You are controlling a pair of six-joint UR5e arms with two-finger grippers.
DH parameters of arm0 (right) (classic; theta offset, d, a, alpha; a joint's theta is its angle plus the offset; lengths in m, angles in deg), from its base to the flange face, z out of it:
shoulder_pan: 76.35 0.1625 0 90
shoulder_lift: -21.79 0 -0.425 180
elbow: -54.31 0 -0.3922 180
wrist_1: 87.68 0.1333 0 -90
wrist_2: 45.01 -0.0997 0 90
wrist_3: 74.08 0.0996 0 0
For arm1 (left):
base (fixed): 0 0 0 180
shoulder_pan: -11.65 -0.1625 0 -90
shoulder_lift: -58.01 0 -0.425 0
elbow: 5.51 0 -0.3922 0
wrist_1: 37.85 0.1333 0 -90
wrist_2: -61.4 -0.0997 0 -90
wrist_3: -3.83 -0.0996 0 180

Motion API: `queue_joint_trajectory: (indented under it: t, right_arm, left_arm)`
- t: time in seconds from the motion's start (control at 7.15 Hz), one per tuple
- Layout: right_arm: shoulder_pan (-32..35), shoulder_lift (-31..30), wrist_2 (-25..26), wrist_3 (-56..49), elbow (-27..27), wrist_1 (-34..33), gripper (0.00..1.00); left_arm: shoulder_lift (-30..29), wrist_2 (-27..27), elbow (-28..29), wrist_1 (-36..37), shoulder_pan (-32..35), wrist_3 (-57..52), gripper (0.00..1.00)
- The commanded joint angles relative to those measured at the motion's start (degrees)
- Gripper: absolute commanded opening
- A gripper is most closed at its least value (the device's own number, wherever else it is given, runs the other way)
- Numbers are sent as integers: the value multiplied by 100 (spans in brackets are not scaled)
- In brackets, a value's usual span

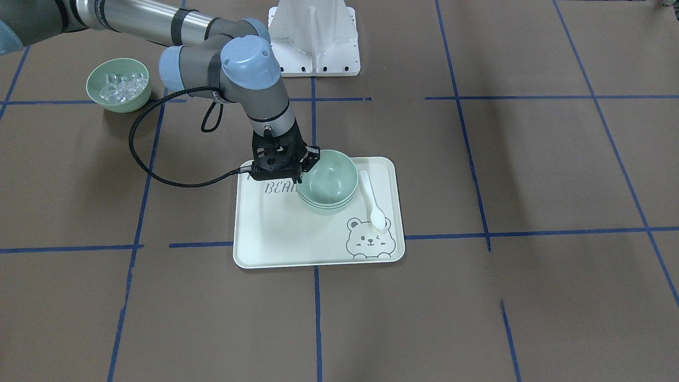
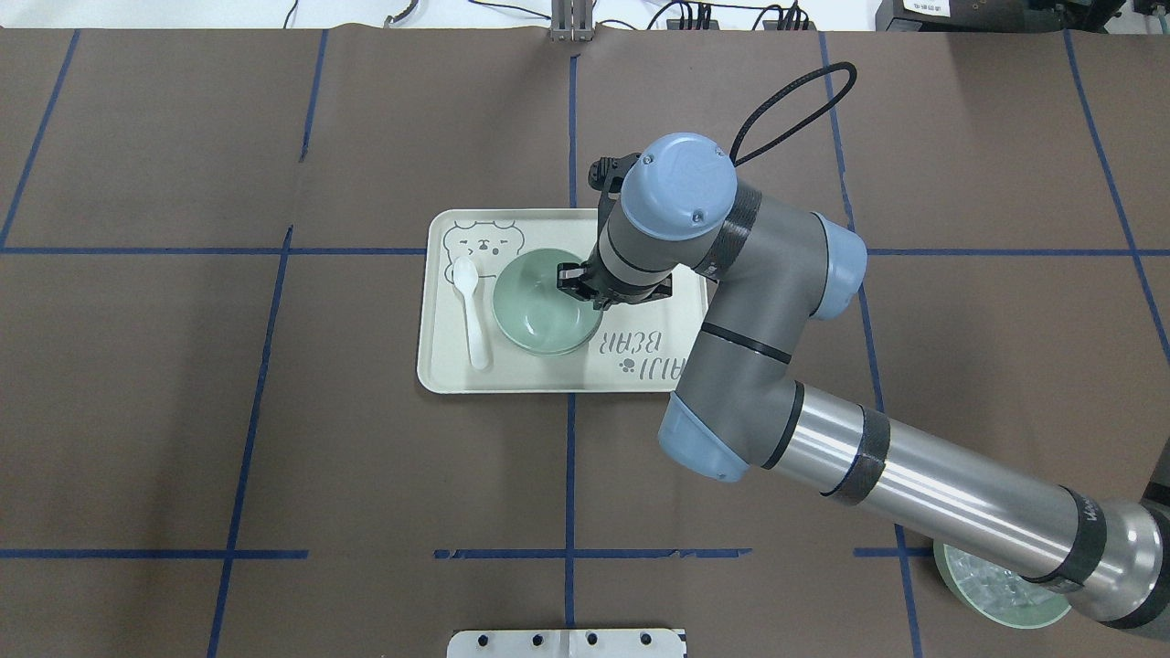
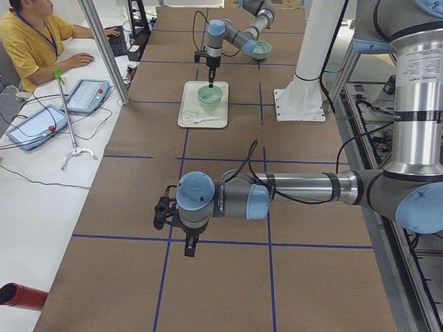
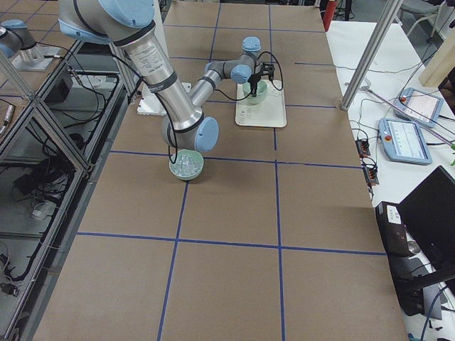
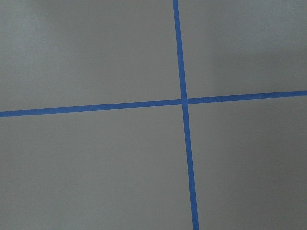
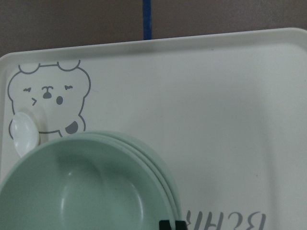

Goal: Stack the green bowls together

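Note:
Three pale mint-green bowls (image 1: 326, 183) sit nested in one stack on the cream bear tray (image 1: 276, 233). The stack also shows in the overhead view (image 2: 539, 302) and in the right wrist view (image 6: 86, 187). My right gripper (image 1: 305, 165) points down at the stack's rim on the left side in the front view. Its fingertips (image 6: 171, 224) pinch the top bowl's rim. My left gripper (image 3: 188, 243) hovers over bare table far from the tray. It shows only in the exterior left view, so I cannot tell whether it is open or shut.
A white spoon (image 1: 371, 199) lies on the tray beside the stack. A green bowl of clear ice-like cubes (image 1: 119, 85) stands off the tray, under my right arm's forearm. The white robot base (image 1: 314, 42) is behind the tray.

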Motion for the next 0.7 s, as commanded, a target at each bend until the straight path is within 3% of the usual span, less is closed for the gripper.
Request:
queue_joint_trajectory:
  t: [0.0,0.28,0.42,0.56]
  right_arm:
    - [2,-22,143,-9,2,-9,0]
    - [20,-22,311,-9,19,-9,0]
    - [28,-56,372,-96,28,-9,99]
    - [98,-13,329,-105,28,-18,100]
  left_arm:
    - [0,0,-11,0,0,0,100]
    - [0,0,-55,9,0,0,100]
    - [0,0,-72,9,0,0,100]
    - [0,0,-72,9,0,0,100]
